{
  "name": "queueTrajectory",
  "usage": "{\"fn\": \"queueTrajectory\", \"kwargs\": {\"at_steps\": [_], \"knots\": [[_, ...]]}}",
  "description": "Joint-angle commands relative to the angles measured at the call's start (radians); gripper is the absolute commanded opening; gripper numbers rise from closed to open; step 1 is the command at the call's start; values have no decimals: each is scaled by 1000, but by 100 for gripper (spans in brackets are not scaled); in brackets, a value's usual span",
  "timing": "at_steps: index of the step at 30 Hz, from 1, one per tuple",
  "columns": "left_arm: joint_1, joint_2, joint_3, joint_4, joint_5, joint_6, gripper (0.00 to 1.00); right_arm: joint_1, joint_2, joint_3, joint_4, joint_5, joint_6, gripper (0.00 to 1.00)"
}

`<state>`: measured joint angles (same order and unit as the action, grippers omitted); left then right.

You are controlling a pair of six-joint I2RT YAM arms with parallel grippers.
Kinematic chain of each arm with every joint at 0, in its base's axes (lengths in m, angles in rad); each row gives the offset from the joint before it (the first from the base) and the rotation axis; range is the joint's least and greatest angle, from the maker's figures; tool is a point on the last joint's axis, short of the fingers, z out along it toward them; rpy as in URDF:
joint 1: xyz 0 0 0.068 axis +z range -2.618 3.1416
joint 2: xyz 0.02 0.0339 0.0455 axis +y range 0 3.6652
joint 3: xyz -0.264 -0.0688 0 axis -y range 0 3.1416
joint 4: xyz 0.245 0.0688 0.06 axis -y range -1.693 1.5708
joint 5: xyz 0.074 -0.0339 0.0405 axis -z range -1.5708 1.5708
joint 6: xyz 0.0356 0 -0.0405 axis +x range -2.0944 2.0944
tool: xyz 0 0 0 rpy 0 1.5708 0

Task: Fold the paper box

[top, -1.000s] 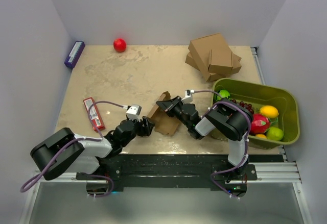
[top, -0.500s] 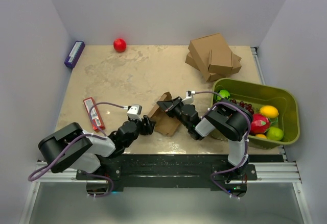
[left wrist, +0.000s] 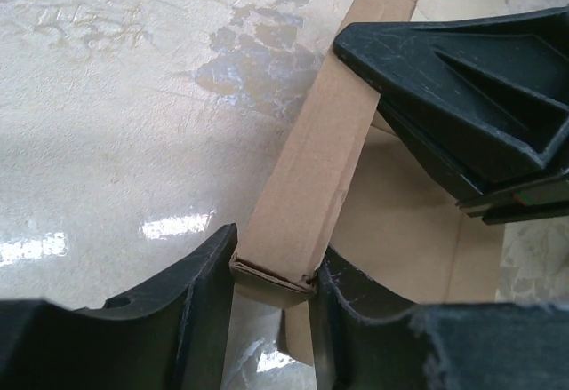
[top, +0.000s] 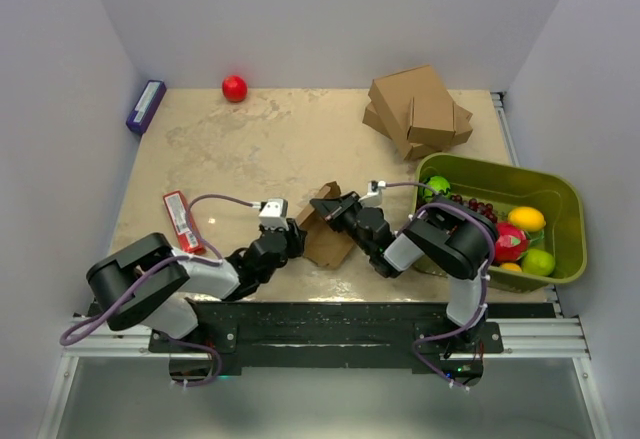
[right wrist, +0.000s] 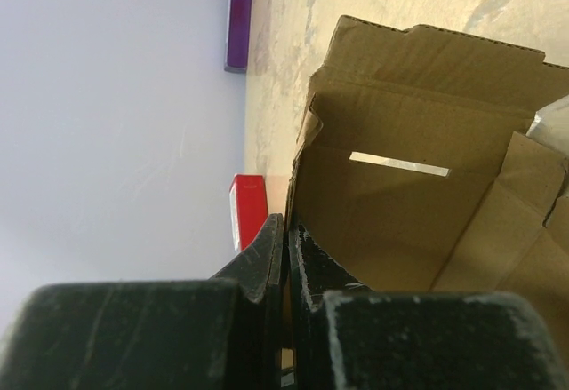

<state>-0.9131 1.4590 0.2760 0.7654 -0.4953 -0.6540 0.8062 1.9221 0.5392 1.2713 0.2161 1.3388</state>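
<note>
Paper box (top: 326, 246) at near-centre of table (top: 250, 149), part-formed. Left hand (left wrist: 274, 276) pinching flap end. Right hand (right wrist: 285, 246) clamped on side wall. Step judged: flap folding. Next, you swing flap inward, wall braced.

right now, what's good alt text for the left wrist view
The left gripper pinches the near end of a raised flap of the paper box, a brown cardboard strip running away over the glossy beige table. The right gripper, black, reaches in from the right above the box's flat panel.
</note>
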Motion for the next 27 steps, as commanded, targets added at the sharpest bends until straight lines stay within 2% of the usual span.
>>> {"fn": "queueTrajectory", "kwargs": {"at_steps": [1,9,15,17,20,21,22,25,27], "knots": [[-35,35,78,-112,-187,-3,36,19,-46,-57,-59,95,51,0],[-78,123,137,-216,-244,-22,22,36,-127,-61,-184,157,77,0],[-81,72,132,-250,-223,-4,1,36,-189,-45,-276,160,54,0],[-78,35,138,-302,-206,11,0,36,-228,-36,-315,158,16,6],[-61,-32,135,-357,-134,42,0,36,-299,-13,-372,158,-41,23],[-35,-49,132,-371,-100,45,0,34,-319,-4,-392,160,-55,33],[-21,-84,129,-383,-35,53,0,36,-336,2,-412,163,-78,37],[16,-150,118,-423,46,88,0,36,-403,44,-492,141,-136,54],[52,-173,129,-451,92,116,0,36,-446,85,-553,111,-165,60]]}}
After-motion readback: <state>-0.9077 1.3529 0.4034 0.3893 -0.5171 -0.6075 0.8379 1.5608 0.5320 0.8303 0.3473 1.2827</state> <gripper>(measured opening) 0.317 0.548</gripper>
